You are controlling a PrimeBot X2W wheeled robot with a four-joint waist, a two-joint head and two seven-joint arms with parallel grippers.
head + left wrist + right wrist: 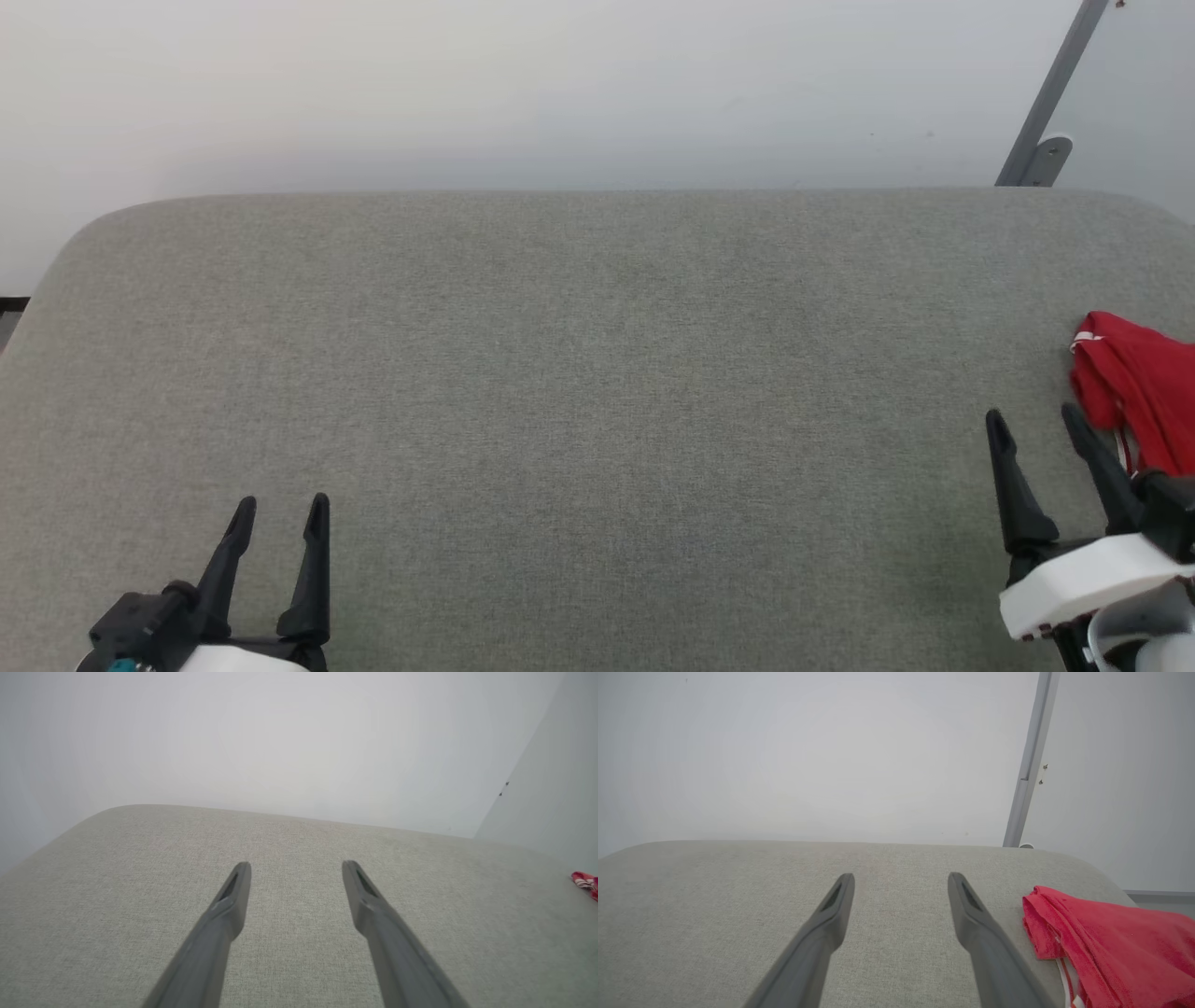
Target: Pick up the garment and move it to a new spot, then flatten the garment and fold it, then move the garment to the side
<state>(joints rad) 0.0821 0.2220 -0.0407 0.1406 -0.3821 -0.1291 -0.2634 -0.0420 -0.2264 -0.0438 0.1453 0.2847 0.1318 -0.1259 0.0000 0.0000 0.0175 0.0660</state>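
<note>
The garment [1137,387] is a red bunched-up shirt lying at the right edge of the grey padded table [579,373], partly cut off by the head view's edge. The right wrist view has the garment [1111,942] at the lower right, with a bit of white and striped trim. My right gripper [1036,420] stands open just left of it, apart from the cloth, nothing between its fingers. Near the front left my left gripper [280,509] is open and empty. A small red corner of the garment [586,882] appears far right in the left wrist view.
A white wall runs behind the table. A grey metal strut [1050,98] leans against it at the back right, with a small bracket at its foot. The table's back corners are rounded.
</note>
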